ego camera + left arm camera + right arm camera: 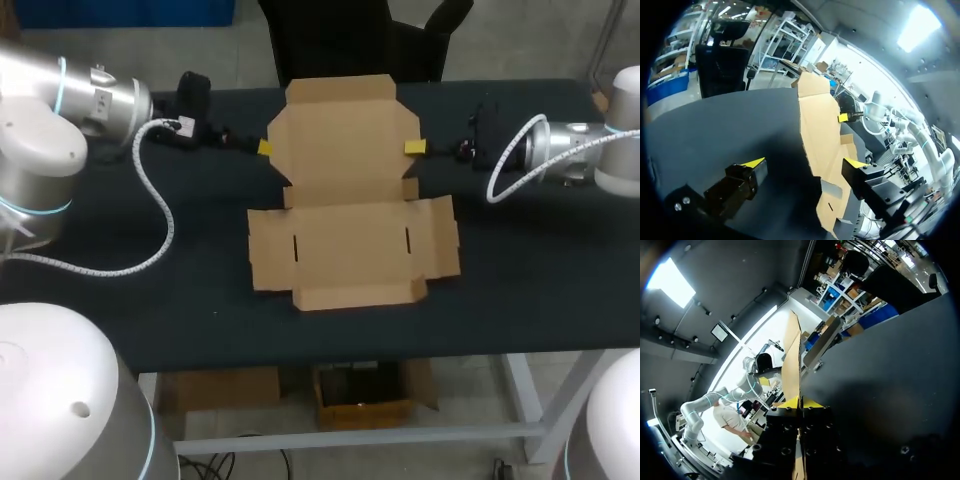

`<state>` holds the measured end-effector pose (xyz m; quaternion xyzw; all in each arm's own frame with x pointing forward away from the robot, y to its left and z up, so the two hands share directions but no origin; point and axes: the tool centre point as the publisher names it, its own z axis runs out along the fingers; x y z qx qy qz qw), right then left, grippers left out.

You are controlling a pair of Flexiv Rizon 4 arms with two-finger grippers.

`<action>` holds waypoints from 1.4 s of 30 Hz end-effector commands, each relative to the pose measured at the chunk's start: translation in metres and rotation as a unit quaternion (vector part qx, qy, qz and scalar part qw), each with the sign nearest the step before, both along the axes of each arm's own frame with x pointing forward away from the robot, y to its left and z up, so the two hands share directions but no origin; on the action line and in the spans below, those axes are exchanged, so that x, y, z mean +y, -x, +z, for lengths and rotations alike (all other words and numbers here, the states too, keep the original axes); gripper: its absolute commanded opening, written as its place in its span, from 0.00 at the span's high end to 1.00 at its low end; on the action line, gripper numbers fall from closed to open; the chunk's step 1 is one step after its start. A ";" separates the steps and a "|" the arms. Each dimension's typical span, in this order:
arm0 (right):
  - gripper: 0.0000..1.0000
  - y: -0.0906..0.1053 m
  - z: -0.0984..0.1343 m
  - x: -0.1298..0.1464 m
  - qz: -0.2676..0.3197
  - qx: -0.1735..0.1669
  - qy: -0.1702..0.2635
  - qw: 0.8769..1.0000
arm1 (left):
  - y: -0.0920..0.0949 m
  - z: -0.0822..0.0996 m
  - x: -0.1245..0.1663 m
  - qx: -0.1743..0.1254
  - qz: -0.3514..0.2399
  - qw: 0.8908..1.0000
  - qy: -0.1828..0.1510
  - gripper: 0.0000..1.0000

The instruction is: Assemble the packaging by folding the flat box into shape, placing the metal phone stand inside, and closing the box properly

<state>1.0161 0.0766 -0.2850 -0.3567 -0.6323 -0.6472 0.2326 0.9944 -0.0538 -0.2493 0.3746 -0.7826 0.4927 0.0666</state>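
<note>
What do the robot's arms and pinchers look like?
The left arm and right arm are fat, round, silver-white tubes with thin blue rings at the joints. White ribbed cables loop along them. The left gripper and right gripper are black and blocky, each with two fingers ending in bright yellow tips.

left arm (pixel 60 110) comes in from 9 o'clock in the head view, its wrist level and reaching toward 3 o'clock. left gripper (pixel 805 162) has its two yellow-tipped fingers (pixel 742 182) spread wide apart, gripping nothing. right arm (pixel 590 150) comes in from 3 o'clock and reaches toward 9 o'clock, facing the left one. right gripper (pixel 800 402) has its yellow tips drawn close, pinching the raised edge of the flat box (pixel 791 360) from both sides.
</note>
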 end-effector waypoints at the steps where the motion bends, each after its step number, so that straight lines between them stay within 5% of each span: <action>1: 1.00 -0.003 0.000 -0.001 0.004 -0.007 -0.008 1.000 | -0.004 -0.005 -0.002 -0.014 -0.006 1.000 0.018 0.00; 13: 1.00 -0.008 0.011 0.005 0.006 -0.033 -0.022 0.999 | -0.011 0.000 -0.015 -0.043 -0.035 0.997 0.056 0.00; 15: 1.00 -0.008 0.012 0.006 0.006 -0.037 -0.025 0.999 | -0.012 0.002 -0.019 -0.048 -0.040 0.996 0.060 0.13; 19: 1.00 -0.008 0.014 0.006 0.006 -0.043 -0.029 0.999 | -0.014 0.005 -0.027 -0.056 -0.054 0.995 0.064 0.21; 42: 1.00 -0.007 0.026 0.010 0.014 -0.078 -0.054 0.995 | -0.023 0.012 -0.076 -0.074 -0.130 0.982 0.115 0.26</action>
